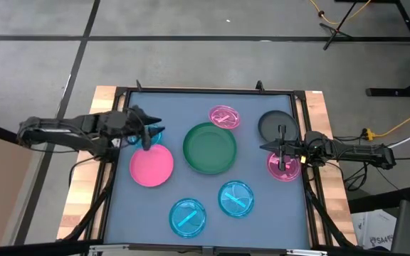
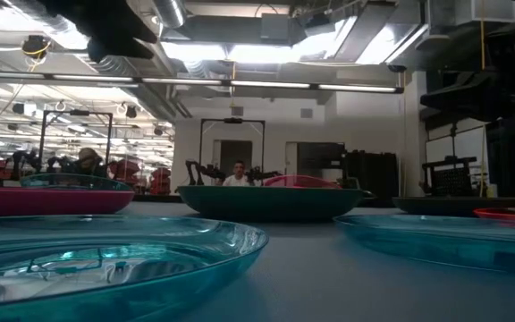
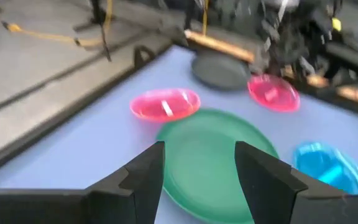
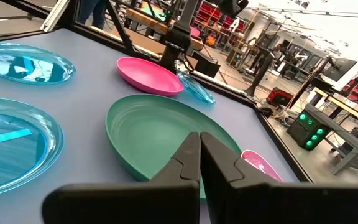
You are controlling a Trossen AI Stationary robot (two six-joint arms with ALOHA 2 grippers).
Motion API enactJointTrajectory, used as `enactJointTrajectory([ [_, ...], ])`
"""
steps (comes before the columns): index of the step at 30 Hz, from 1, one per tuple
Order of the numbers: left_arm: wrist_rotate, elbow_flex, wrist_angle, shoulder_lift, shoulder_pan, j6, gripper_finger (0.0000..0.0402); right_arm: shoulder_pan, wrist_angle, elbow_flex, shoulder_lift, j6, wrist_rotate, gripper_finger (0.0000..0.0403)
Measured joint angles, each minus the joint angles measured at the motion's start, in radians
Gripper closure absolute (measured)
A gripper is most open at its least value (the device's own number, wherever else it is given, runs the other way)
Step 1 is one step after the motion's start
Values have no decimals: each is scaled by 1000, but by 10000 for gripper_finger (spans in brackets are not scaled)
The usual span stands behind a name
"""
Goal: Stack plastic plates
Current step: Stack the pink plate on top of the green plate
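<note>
My left gripper [image 1: 146, 139] [image 3: 197, 149] is open near the table's left edge. It stands over a translucent cyan plate [image 1: 155, 134] [image 4: 197, 88] that lies tilted against the far rim of the opaque pink plate [image 1: 151, 166]. The large green plate [image 1: 210, 148] sits at the middle. My right gripper [image 1: 282, 158] [image 4: 199, 134] is shut, well above a translucent pink plate [image 1: 285, 168] [image 3: 272, 93] near the right edge. The dark grey plate [image 1: 275, 124] lies beyond it. Another translucent pink plate [image 1: 224, 116] lies at the far side, and two cyan plates [image 1: 235, 198] [image 1: 188, 217] at the near side. My right gripper hangs shut over the translucent pink plate's far part [image 3: 267, 79]; it does not touch the plate. My left gripper touches nothing.
A raised dark frame [image 1: 205, 91] borders the blue-grey table top, with wooden strips outside it. Bare surface lies between the green plate and the near cyan plates. People sit in the room beyond the table [image 2: 237, 174].
</note>
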Motion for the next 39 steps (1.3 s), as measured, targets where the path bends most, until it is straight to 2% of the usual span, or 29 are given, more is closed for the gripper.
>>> enactJointTrajectory([
  [7,155,68,-62,195,1,63,213,0,-1,0,0,0,0,401],
  [14,288,87,-92,364,1,212,213,0,-1,0,0,0,-3,401],
  [25,287,87,-158,564,38,398,213,0,-2,0,0,0,-3,401],
  [39,313,87,-265,710,131,558,217,0,-3,0,0,0,-3,401],
])
